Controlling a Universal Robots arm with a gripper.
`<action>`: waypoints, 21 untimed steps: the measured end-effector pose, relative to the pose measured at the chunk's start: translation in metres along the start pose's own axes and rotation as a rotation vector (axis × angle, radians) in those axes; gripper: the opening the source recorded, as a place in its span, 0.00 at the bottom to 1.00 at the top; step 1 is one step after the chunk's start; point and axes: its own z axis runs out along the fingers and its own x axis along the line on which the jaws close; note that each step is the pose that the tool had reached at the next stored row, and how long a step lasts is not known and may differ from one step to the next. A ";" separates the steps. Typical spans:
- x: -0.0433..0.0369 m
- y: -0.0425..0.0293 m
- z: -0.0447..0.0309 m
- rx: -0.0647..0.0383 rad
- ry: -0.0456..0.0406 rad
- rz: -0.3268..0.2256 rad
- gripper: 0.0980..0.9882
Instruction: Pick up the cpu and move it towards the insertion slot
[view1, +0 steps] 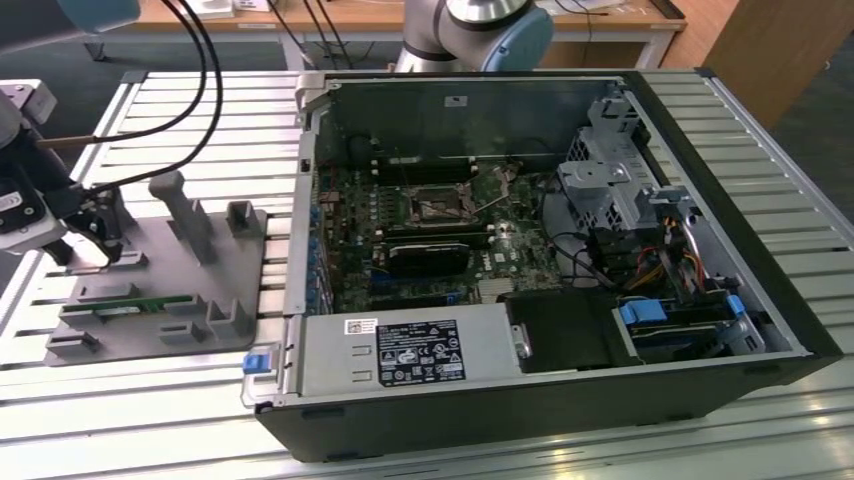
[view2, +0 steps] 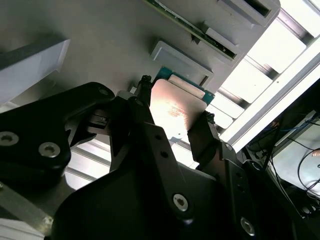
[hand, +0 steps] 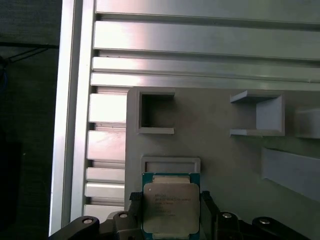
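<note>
Slotted aluminium table (view1: 134, 420) carries a grey plate (view1: 147, 330) and an open computer case (view1: 534, 425). Cpu (hand: 171, 207) is at the plate, just beside a small raised frame (hand: 170, 164). Claw (hand: 170, 198) has closed on its two opposite edges. Insertion slot (view1: 441, 208) lies well apart, inside the case.

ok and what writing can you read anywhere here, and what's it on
cpu lid: faint lines of print, too blurred to read.
power supply label: dense print and symbols, too small to read.
small white sticker above that label's corner: too small to read.
back-wall sticker inside the case: too small to read.
Nothing legible enough to quote.
</note>
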 end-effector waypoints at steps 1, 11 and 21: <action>0.0000 0.0000 -0.0004 0.000 -0.0001 0.000 0.50; 0.0000 0.0005 -0.0041 0.000 0.0001 0.000 0.50; 0.0000 0.0009 -0.0109 0.000 0.0000 0.000 0.50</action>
